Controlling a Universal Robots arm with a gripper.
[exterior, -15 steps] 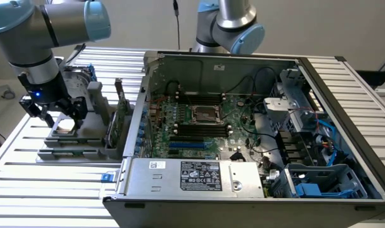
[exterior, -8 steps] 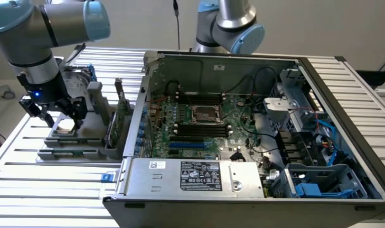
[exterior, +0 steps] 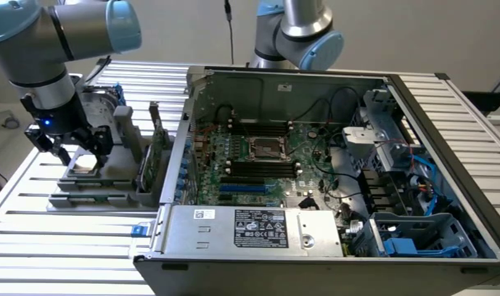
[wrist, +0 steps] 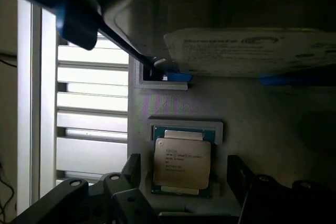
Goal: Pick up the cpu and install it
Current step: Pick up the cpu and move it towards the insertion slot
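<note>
Wrist view: gripper (wrist: 185, 174) released, fingers clear on both sides of the cpu (wrist: 182, 161); hard drive (wrist: 252, 51) near, tray (wrist: 262, 114) edge beside.

We see silver-grey arm (exterior: 37, 80), pale blue joint caps (exterior: 122, 24); black gripper (exterior: 73, 151), blocky black fingers (wrist: 239, 179); small blue light (exterior: 45, 123) on wrist.

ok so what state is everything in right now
cpu: lying flat in a recess of the grey holder, not gripped
gripper: open, straddling the cpu without touching it
hard drive: sitting in its blue bracket, untouched
computer case: lying on its side, panel off, inside exposed
</note>
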